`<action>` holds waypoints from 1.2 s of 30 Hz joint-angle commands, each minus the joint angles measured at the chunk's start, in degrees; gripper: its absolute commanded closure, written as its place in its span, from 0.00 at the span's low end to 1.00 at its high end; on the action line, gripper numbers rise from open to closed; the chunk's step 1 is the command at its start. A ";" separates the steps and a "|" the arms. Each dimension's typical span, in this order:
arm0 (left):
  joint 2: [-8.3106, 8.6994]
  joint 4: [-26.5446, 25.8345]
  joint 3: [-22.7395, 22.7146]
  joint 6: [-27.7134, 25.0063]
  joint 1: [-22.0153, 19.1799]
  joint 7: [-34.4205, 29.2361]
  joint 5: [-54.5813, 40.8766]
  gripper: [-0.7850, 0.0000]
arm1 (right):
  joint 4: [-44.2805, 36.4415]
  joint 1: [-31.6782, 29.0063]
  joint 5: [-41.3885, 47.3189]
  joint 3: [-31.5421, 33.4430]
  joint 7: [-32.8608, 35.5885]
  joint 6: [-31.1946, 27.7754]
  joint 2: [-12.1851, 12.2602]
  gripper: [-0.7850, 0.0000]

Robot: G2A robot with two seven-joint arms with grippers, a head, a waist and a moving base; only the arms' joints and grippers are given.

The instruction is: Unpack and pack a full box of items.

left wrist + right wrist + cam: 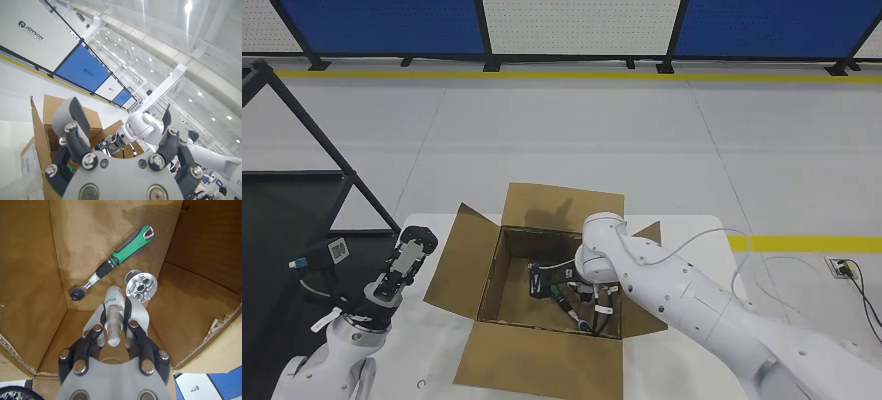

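An open cardboard box [497, 342] stands on the table, flaps spread. My right gripper [114, 308] is down inside it, opening around a small clear bottle [113, 298] with a white cap and a green-and-white label. On the box floor lie a ratchet wrench with a green handle [130, 246] and a silver metal hub [141, 288] close beside the bottle. My left gripper [121, 113] is open and holds nothing; it is tilted upward beside the box's left flap [36, 121], seen in the top view as the left gripper [414, 245].
The right arm [672, 290] reaches over the box's right side. A crinkled clear plastic bag [17, 189] lies by the left flap. A cable [852, 270] and floor socket are at the right. Bare table shows in front of the left arm.
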 commanded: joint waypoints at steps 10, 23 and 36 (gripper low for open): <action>0.00 0.00 0.00 0.00 0.00 0.00 0.00 0.00 | 0.79 0.66 0.23 0.00 1.37 1.37 -0.25 0.47; 0.00 0.00 0.00 0.00 0.00 0.00 0.00 0.00 | -0.24 -0.24 1.22 0.00 2.89 2.88 1.77 0.54; 0.00 0.00 0.00 0.00 0.00 0.00 0.00 0.00 | -2.80 -0.36 1.64 0.00 2.69 2.69 3.52 0.68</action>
